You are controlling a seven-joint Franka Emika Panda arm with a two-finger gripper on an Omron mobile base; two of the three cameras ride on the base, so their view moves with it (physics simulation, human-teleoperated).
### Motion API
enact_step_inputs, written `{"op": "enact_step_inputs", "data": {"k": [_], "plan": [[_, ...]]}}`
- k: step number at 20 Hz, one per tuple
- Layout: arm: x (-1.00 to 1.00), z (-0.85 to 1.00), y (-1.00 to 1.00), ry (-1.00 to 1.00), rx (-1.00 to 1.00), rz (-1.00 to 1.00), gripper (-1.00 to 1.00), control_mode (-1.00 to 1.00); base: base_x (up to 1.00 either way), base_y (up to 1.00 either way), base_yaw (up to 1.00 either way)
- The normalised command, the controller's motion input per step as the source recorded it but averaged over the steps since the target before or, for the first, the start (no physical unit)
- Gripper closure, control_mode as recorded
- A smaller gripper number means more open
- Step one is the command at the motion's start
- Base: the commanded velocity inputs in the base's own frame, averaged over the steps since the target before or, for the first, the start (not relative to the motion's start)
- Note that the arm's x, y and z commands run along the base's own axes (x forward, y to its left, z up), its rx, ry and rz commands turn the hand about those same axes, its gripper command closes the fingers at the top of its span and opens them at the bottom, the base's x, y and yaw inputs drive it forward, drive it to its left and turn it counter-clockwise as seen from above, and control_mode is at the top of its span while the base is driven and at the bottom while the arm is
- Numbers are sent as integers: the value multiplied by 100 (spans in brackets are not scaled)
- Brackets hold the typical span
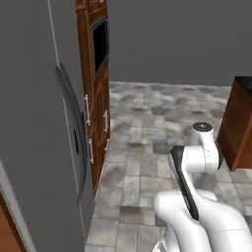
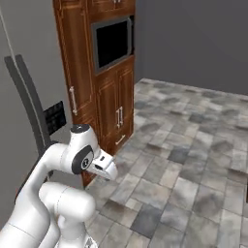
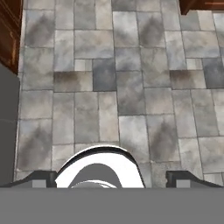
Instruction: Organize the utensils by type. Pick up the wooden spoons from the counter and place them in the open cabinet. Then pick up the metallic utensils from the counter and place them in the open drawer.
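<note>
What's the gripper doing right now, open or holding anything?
Gripper: open, jaws spread wide, holding nothing; it hangs over the tiled floor.

Arm (image 1: 206, 216) is built of smooth, rounded white shells w/ glossy finish. A dark band (image 1: 183, 179) is run lengthwise along one link; joints are capped w/ grey discs, one (image 2: 83, 160) ringed in black. Wrist end (image 2: 104, 167) is tapered to a pale wedge w/ a dark slot. Two small dark finger tips (image 3: 186, 178) are seen, blocky and flat-topped, set wide apart. No cables or screws can be made out.
</note>
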Motion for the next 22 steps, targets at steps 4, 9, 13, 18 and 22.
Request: {"op": "enact_step_inputs", "data": {"k": [4, 9, 13, 18, 22], "plan": [[0, 0, 0, 0, 0, 0, -100, 100, 0, -51, -82], [0, 0, 0, 0, 0, 0, -100, 100, 6, -62, -67], [0, 0, 0, 0, 0, 0, -100, 100, 69, -62, -8], [0, 0, 0, 0, 0, 0, -100, 100, 89, -51, 12], [0, 0, 0, 0, 0, 0, -100, 100, 88, -43, 23]]}}
